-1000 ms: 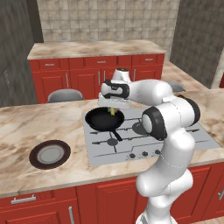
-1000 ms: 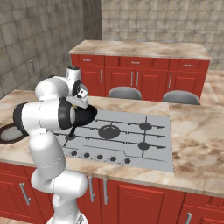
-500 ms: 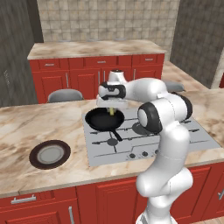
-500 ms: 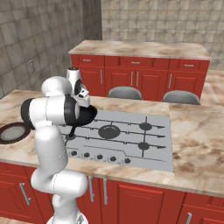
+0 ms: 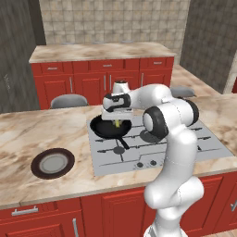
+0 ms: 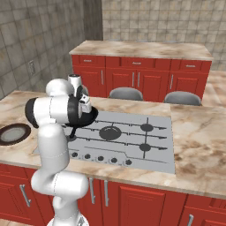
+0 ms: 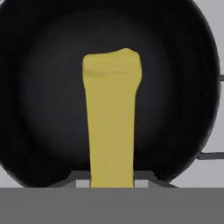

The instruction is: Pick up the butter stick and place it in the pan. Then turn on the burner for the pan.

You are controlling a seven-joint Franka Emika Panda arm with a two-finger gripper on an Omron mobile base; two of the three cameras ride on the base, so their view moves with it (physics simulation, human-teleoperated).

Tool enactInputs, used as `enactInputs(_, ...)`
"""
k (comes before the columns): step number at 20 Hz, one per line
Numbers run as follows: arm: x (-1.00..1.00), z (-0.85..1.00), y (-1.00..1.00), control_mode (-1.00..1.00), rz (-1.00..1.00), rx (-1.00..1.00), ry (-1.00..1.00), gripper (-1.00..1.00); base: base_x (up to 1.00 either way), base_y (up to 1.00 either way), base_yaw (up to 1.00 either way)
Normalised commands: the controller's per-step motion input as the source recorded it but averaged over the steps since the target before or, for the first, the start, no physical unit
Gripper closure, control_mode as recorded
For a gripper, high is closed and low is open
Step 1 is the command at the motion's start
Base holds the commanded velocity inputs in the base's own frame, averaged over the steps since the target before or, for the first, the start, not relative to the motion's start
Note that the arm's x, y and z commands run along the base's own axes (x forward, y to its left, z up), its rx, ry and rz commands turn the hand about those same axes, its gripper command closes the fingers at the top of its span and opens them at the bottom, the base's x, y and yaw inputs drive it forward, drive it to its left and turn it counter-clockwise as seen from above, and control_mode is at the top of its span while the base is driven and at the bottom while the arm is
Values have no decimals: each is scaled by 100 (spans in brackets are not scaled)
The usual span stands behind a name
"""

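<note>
The glossy black pan [image 5: 104,129] sits on the rear left burner of the cooktop, its short handle pointing toward the front. My gripper [image 5: 116,121] hangs just above the pan's middle, shut on the pale yellow butter stick [image 5: 117,123], which points down into the pan. In the hand view the butter stick [image 7: 111,122] runs up from my gripper [image 7: 112,183] across the pan's dark floor [image 7: 43,96]; whether its tip touches the floor I cannot tell. From the right base view my arm hides most of the pan [image 6: 89,117].
The grey cooktop [image 5: 185,143] has a row of knobs [image 5: 146,163] along its front edge, knobs [image 6: 99,158] seen from the right too. A dark brown plate with a grey centre [image 5: 53,163] lies on the counter left of the cooktop. Two grey stools stand behind the counter.
My hand has shifted slightly left and lower over the pan, still holding the butter stick. The pan has not moved.
</note>
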Motion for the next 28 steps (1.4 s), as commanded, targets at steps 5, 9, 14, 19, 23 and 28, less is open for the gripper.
enactInputs(5, 8, -36, 0, -100, 3, 0, 0, 100, 0, 0, 0)
enactInputs(9, 4, -36, 0, -100, 3, 0, 0, 100, 0, 0, 0)
enactInputs(14, 12, -24, 0, -100, 3, 0, 0, -100, 0, 0, 0)
enactInputs(19, 0, 0, 0, -100, 1, 0, 0, -100, 0, 0, 0)
enactInputs(23, 0, 2, 0, -100, 0, 0, 0, -100, 0, 0, 0)
enactInputs(28, 0, 29, 0, -100, 0, 0, -1, -100, 0, 0, 0)
